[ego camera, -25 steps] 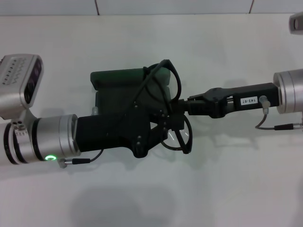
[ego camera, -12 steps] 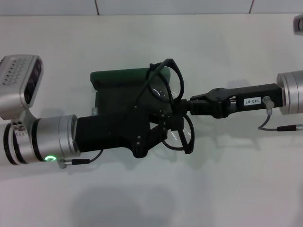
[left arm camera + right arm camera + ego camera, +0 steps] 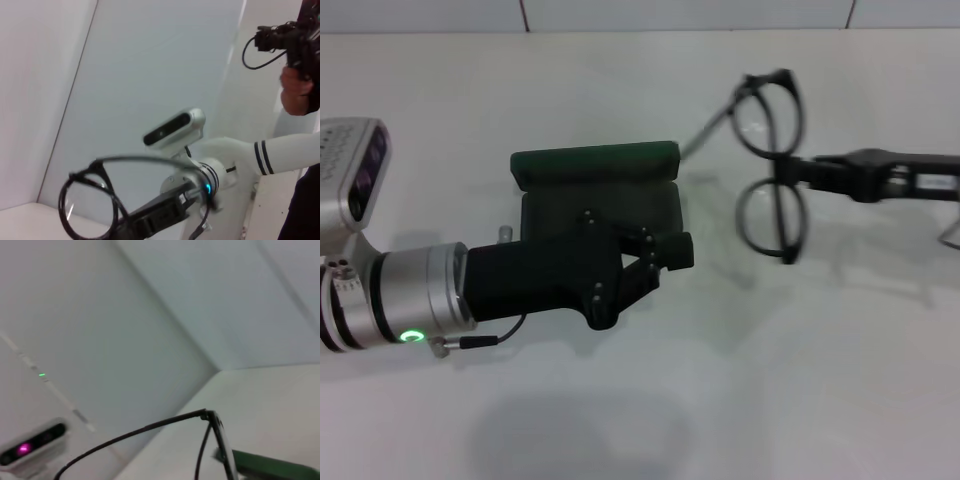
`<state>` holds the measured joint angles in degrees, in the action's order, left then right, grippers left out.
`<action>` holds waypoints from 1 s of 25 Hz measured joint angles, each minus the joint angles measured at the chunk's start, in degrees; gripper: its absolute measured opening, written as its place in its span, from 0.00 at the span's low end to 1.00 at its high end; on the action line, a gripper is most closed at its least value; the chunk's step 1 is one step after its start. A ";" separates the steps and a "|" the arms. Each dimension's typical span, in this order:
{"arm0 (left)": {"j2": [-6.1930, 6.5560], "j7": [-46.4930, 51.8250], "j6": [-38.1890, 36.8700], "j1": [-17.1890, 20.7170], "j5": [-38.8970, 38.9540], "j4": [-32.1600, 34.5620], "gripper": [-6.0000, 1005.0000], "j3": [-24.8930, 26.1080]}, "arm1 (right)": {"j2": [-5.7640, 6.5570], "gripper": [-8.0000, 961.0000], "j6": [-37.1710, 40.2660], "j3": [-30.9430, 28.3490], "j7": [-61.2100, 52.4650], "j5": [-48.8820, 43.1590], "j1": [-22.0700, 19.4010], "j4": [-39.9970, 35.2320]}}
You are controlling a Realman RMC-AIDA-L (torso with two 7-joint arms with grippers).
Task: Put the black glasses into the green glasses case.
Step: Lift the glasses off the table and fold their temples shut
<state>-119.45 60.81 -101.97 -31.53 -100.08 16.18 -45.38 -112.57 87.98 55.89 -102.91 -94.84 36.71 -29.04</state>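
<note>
Green glasses case (image 3: 597, 190) sits open on the white counter (image 3: 640, 400), lid propped up at its 12 o'clock edge. Left claw (image 3: 660, 255) is parked well above it, not touching it; can't tell how its fingers stand. Over at 3 o'clock, the right claw (image 3: 820, 172) is pinched on the bridge of the black glasses (image 3: 770, 165), holding them clear of the counter so the temples hang free.
</note>
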 joint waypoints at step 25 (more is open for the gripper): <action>-0.03 0.96 -2.15 -1.39 -1.72 0.40 0.03 -1.56 | -0.59 0.07 -0.54 3.67 31.42 -3.27 0.40 -2.72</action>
<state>-119.48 61.78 -104.11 -32.92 -101.80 16.58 -46.95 -113.16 87.44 59.56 -71.49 -98.11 37.11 -31.76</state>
